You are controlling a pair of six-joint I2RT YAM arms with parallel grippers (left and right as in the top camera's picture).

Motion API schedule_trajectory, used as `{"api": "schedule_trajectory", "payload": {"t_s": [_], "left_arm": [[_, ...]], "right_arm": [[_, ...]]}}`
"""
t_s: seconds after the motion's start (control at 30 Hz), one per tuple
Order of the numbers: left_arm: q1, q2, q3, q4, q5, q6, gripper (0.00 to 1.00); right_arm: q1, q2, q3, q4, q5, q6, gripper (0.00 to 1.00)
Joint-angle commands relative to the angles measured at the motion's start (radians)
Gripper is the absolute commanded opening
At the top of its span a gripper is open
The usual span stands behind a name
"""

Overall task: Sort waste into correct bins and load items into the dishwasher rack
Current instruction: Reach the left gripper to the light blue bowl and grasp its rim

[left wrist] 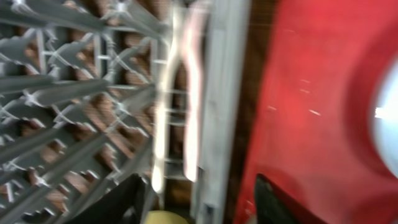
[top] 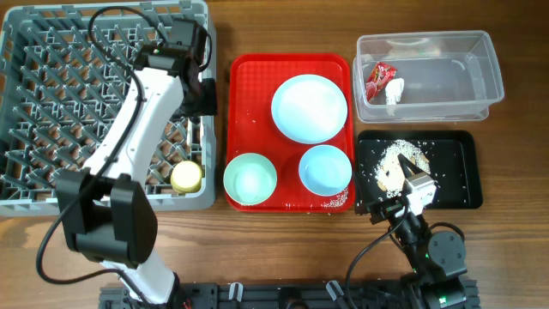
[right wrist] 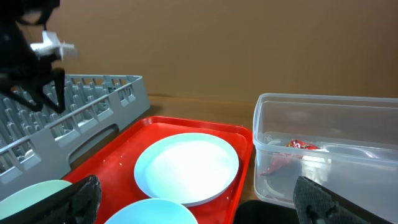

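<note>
left tool [top: 203, 96] spread, empty, over dishwasher rack [top: 103, 202] right wall | fork and spoon [left wrist: 181, 93] blurred, apparently just inside it | right tool [top: 418, 184] released above black tray [top: 450, 167] | plate [top: 310, 107], bowls [top: 250, 178] wait on red tray [top: 249, 94] | risk: left tool catches pegs on leaving, jolting rack

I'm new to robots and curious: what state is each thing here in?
Yellow cup: in the grey rack.
Plate: empty, on the red tray.
Two bowls: empty, on the red tray.
Clear tub: holds red wrapper and white scrap.
Black tray: strewn with crumbs.
Left fingers: open, empty.
Right fingers: open, empty.
</note>
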Motion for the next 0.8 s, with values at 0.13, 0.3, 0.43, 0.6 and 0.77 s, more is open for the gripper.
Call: {"api": "schedule_trajectory", "payload": {"t_s": [0.13,0.3,0.43,0.6,0.77], "left_arm": [[-0.218,-0.136,0.064,-0.044,0.097,-0.178,0.38],[-0.382,-0.074,0.046,-0.058,0.027,-0.371,0.27],[-0.458,-0.007,0.005,-0.027,0.044,-0.436,0.20],[-0.491,0.050,-0.029,0.025,0.065,-0.472,0.23],[-0.514,0.108,-0.094,0.130,0.117,-0.472,0.23]], "right_arm": [[-0.005,-0.008,-0.001,0.005,-0.018,0.011,1.00],[-0.005,-0.008,-0.001,0.005,-0.018,0.011,1.00],[-0.005,-0.008,-0.001,0.005,-0.018,0.010,1.00],[-0.005,-0.008,-0.001,0.005,-0.018,0.010,1.00],[-0.005,-0.008,-0.001,0.005,-0.018,0.010,1.00]]}}
